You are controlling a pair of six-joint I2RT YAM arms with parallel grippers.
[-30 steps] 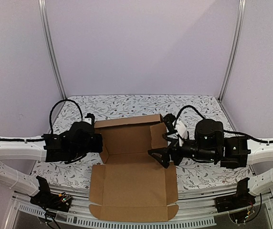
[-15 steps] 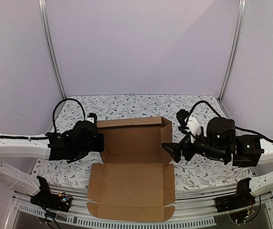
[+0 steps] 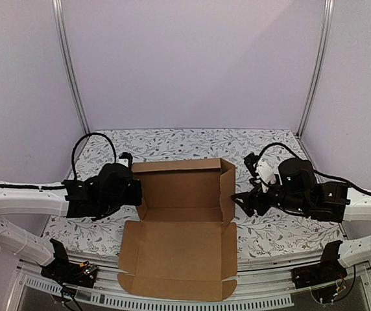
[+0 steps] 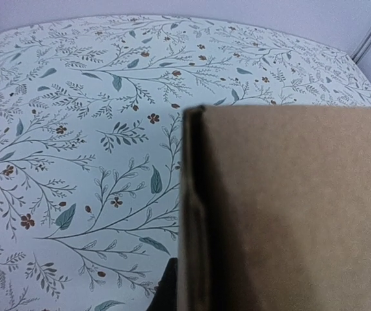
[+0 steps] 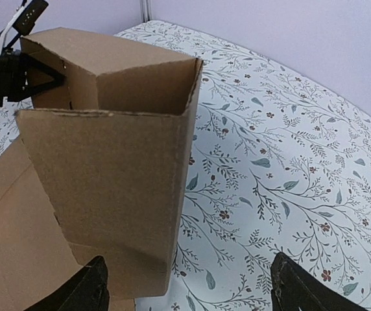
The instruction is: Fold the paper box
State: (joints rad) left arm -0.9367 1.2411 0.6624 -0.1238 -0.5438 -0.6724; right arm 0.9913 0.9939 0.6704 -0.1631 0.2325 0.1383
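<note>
The paper box (image 3: pixel 179 249) is plain brown cardboard, half folded. Its back wall and right side wall (image 3: pixel 227 191) stand upright, and the wide front panel lies flat toward the near edge. My left gripper (image 3: pixel 135 193) is at the box's left wall. In the left wrist view the cardboard edge (image 4: pixel 195 214) runs between its fingers, with one black fingertip (image 4: pixel 167 288) tight against it and the other hidden. My right gripper (image 3: pixel 239 202) is open and empty, just right of the standing right wall (image 5: pixel 107 194), with its fingers (image 5: pixel 88 291) spread wide.
The table (image 3: pixel 270 146) has a white cloth with a leaf print. Metal frame posts (image 3: pixel 69 65) stand at the back corners in front of lilac walls. The front panel overhangs the near rail (image 3: pixel 263 285).
My right gripper has drawn back to the right, off the box's right wall, which now stands upright. My left arm has shifted slightly and stays on the left wall.
</note>
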